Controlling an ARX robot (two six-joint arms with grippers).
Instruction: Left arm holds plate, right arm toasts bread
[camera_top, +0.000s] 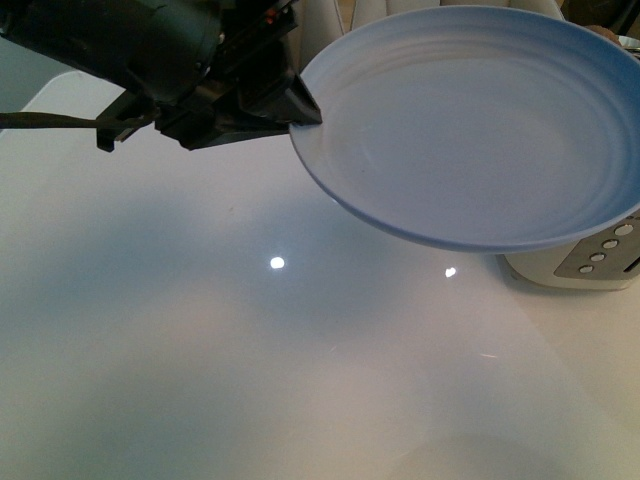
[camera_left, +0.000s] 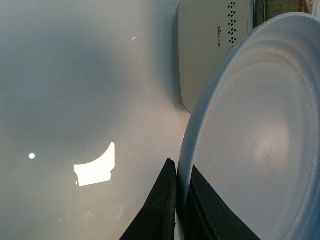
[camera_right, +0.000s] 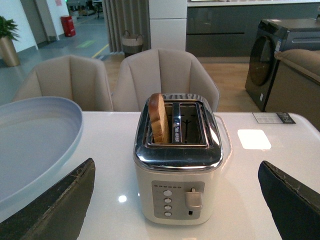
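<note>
Well, I have open white table (camera_top: 250, 350) beneath the plate (camera_top: 480, 130), which the left gripper (camera_top: 305, 112) pinches by its rim. From the front, the plate hides most of the toaster (camera_right: 177, 165). My right gripper (camera_right: 176, 167) is spread wide, facing the toaster. The bread (camera_right: 159, 119) stands in one slot, clear of both fingers.

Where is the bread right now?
Right wrist view: the bread stands upright in the toaster slot nearer the plate, its top poking out; the other slot is empty.
</note>
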